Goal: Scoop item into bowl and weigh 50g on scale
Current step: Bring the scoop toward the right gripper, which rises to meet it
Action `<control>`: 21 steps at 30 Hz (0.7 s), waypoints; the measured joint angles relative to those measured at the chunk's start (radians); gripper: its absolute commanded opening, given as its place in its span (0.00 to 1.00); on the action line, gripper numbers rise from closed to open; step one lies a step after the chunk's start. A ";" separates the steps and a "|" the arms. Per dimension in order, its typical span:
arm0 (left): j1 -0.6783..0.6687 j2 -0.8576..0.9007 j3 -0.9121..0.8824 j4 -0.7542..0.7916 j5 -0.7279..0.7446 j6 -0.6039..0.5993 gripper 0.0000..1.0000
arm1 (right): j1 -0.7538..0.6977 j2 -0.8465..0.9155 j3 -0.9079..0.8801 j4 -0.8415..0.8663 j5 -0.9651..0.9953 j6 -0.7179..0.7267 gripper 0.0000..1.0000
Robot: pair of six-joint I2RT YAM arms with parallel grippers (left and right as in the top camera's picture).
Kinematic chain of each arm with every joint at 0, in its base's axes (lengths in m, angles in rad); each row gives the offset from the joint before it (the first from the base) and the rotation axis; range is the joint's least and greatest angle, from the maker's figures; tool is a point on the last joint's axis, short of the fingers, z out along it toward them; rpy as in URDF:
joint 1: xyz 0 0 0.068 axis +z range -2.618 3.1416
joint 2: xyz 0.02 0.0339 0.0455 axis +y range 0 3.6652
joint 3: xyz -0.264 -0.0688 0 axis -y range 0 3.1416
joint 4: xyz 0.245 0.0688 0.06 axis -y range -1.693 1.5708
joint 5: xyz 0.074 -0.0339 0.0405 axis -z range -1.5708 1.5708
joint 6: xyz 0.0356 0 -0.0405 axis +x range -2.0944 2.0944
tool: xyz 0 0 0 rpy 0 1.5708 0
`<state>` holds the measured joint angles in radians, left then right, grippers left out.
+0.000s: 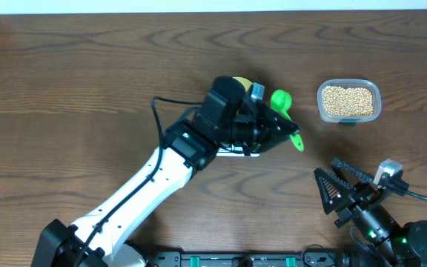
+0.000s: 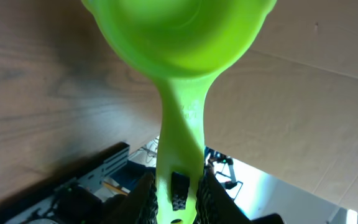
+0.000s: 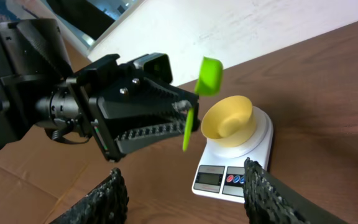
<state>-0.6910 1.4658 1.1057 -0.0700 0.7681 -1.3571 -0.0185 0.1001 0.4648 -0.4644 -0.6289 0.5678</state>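
Nearest the base, the right arm (image 1: 380, 222) is raised over the wooden table (image 1: 65, 89). Its jaws stand apart with nothing between them.

Further out, the left arm (image 1: 147, 185) reaches toward the middle of the table. Its jaws are clamped on the lower handle of a green scoop (image 1: 281, 99), which is held with the cup raised, and no beans show in it. Mostly under that arm sits the white scale (image 3: 258, 132), with the pale yellow bowl (image 3: 241, 112) resting empty on its platform.

Farthest out, to the right and well apart from the scale, a clear tub (image 1: 377, 96) holds all the beans (image 1: 347, 100).

The task looks to be at its start: the scoop is in hand, but no scooping shows yet. The next move would be to pass the scoop to the right arm, then dip the cup into the beans, level it, and bring it back over the bowl without spilling.

The scale's front has a grey display (image 3: 208, 179) and red and blue buttons (image 3: 235, 179), but no digits can be read. The scoop handle carries raised marks in the left wrist view, too blurred to read. No brand is legible.
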 measured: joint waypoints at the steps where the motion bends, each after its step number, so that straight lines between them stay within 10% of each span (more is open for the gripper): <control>1: -0.012 0.000 0.000 0.000 -0.009 -0.014 0.19 | 0.000 0.000 0.000 0.000 -0.002 -0.002 0.59; 21: -0.117 0.000 0.000 0.019 -0.067 -0.185 0.19 | 0.000 0.071 0.000 -0.010 0.023 -0.011 0.46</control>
<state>-0.8085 1.4658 1.1057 -0.0509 0.7010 -1.5421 -0.0185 0.1711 0.4648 -0.4744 -0.6056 0.5571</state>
